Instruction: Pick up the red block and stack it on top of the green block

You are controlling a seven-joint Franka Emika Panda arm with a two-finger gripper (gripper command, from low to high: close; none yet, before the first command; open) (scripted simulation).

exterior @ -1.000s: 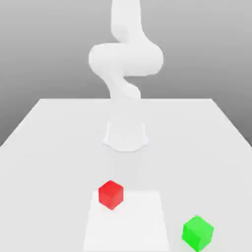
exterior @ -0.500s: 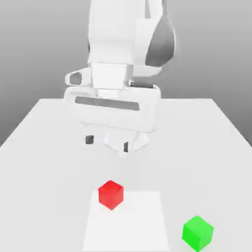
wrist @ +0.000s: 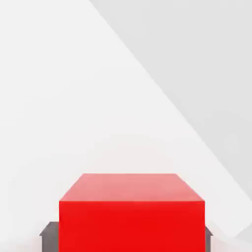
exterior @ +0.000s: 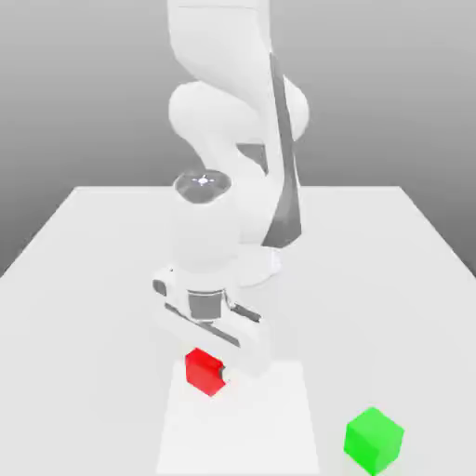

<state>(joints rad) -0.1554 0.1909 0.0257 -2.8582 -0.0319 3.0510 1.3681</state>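
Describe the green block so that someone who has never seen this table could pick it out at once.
Start at the white table with the white robot arm standing on it. Along the near edge, toward the exterior view's right, sits the green block, alone on bare surface. The only other cube is the red block, held in the gripper.

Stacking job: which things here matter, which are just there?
In the job:
- red block, gripper shut on it
- green block, standing apart toward the exterior view's right

Just there:
- table
- paler square patch under the red block
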